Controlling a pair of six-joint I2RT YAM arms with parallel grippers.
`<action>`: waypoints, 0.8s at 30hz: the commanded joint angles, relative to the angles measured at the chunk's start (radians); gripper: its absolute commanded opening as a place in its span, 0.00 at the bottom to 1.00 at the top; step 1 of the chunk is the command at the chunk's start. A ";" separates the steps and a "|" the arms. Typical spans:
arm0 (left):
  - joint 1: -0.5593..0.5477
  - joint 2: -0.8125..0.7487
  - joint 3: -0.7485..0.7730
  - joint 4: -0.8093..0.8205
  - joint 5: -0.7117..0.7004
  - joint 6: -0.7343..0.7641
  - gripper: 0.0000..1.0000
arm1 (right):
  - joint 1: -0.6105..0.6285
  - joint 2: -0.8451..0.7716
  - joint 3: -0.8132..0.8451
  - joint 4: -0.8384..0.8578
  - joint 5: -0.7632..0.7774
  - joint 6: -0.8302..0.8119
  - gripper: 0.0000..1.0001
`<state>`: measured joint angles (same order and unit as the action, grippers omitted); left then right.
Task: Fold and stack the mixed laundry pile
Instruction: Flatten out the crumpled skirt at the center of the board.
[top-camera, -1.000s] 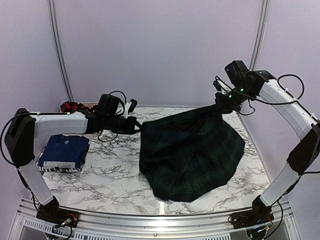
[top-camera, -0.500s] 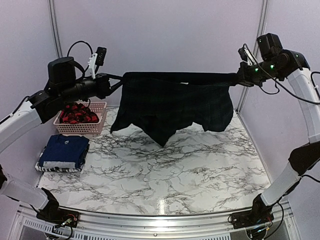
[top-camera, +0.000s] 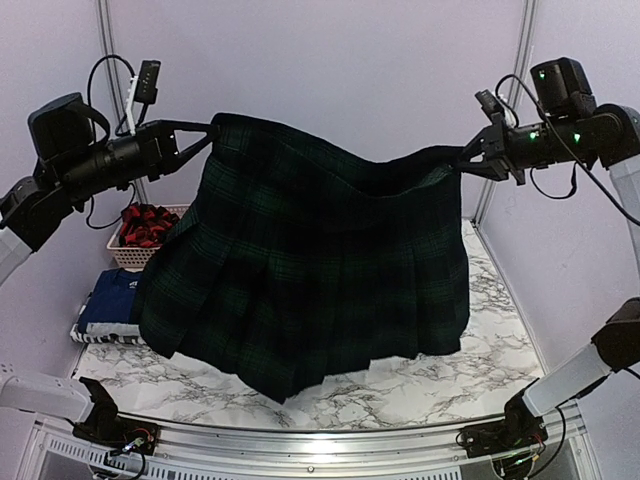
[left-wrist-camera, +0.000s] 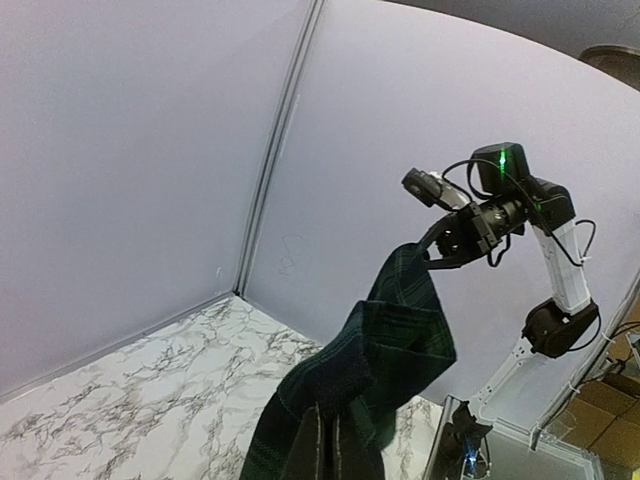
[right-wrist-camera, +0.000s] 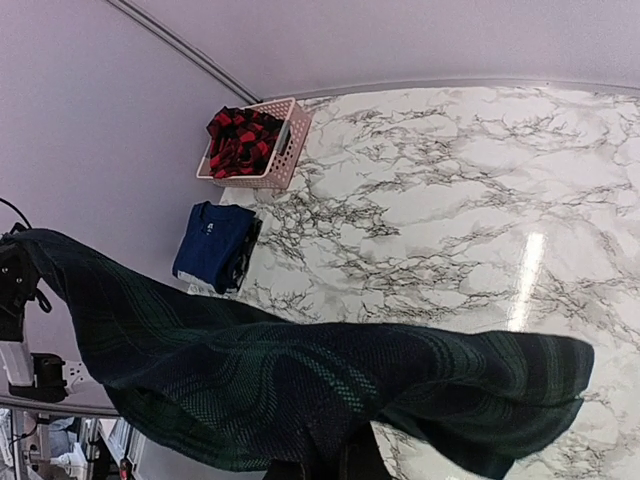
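I see the white marble table (top-camera: 430, 385) under everything, with grey veins over its whole top. Above it hangs the dark green plaid skirt (top-camera: 310, 280), pleated and spread wide between my two arms, and its waistband sags a little in the middle. Its lower hem hangs in front of the table in the top view, and from there I cannot tell if the lowest point touches the marble. The left gripper (top-camera: 200, 135) is clenched on the upper left corner of the skirt, and the right gripper (top-camera: 468, 160) is clenched on the upper right corner; both arms are raised high, well apart from each other. At the far left corner of the table stands the pink lattice basket (top-camera: 125, 255), partly hidden behind the skirt, and in it lies the red-and-black checked shirt (top-camera: 148, 222). Just in front of the basket, at the left edge, the navy blue garment (top-camera: 110, 295) lies folded on top of the black-and-white striped one (top-camera: 85, 335), of which only the edge shows.
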<state>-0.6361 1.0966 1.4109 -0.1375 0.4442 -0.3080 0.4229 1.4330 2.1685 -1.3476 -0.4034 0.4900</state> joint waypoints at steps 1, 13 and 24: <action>0.013 0.110 0.032 -0.061 -0.146 -0.005 0.00 | -0.028 0.121 -0.021 0.009 0.030 -0.030 0.00; 0.247 0.690 0.304 -0.257 -0.226 -0.154 0.91 | -0.304 0.484 0.064 0.213 -0.088 -0.159 0.91; 0.145 0.394 -0.153 -0.256 -0.313 -0.060 0.99 | -0.154 0.122 -0.867 0.592 -0.139 -0.249 0.76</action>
<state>-0.4259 1.5738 1.3739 -0.3771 0.1631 -0.4118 0.1913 1.5429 1.4109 -0.9066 -0.5186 0.2821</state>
